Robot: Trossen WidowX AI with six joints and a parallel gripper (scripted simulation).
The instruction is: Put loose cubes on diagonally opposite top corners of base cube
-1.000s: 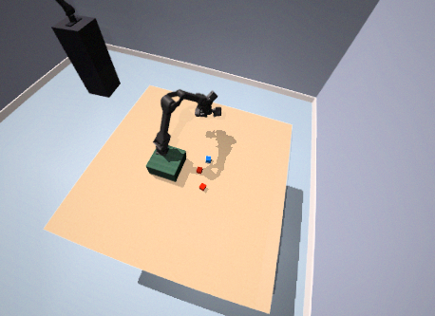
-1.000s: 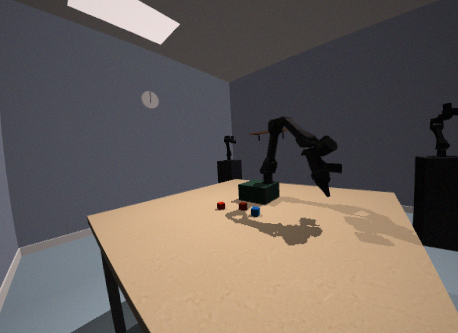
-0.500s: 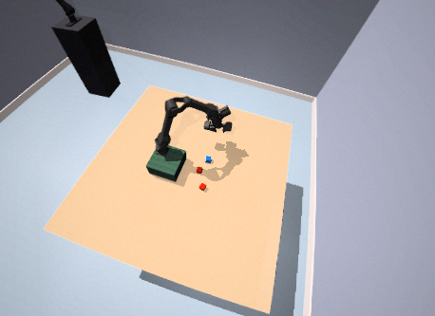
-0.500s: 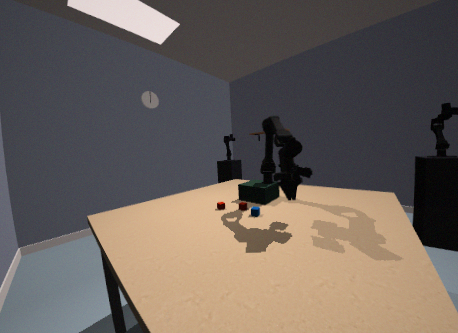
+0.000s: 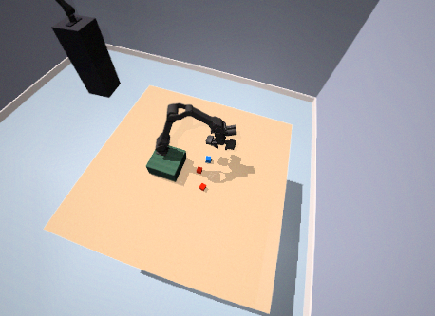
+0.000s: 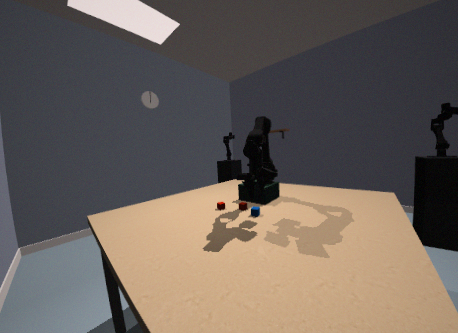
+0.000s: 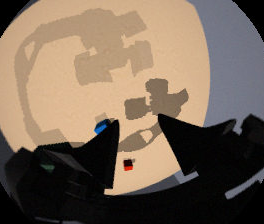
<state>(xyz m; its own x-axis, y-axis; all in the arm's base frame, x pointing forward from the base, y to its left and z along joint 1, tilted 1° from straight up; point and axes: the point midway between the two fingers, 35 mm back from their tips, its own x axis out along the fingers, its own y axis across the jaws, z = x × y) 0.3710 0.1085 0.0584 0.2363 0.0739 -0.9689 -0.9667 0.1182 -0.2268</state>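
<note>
A blue cube (image 5: 208,158) (image 6: 255,211) (image 7: 101,126) lies on the table. One red cube (image 5: 199,170) (image 6: 243,205) lies near it, on the side of the green block. Another red cube (image 5: 202,186) (image 6: 221,205) lies farther off. All three stand apart, none stacked. The wrist view shows only one red cube (image 7: 128,164), low between the fingers; I cannot tell which, and the other is hidden. My gripper (image 5: 220,143) (image 7: 139,119) is open and empty, well above the table, beyond the blue cube in the top view. In the exterior view its fingers cannot be made out.
The arm stands on a green block (image 5: 166,164) (image 6: 259,193) beside the cubes, on a light wooden table (image 5: 190,246) (image 6: 300,289). Arm shadows fall across the table around the cubes. Black pedestals (image 5: 87,56) (image 6: 435,204) stand away from the table.
</note>
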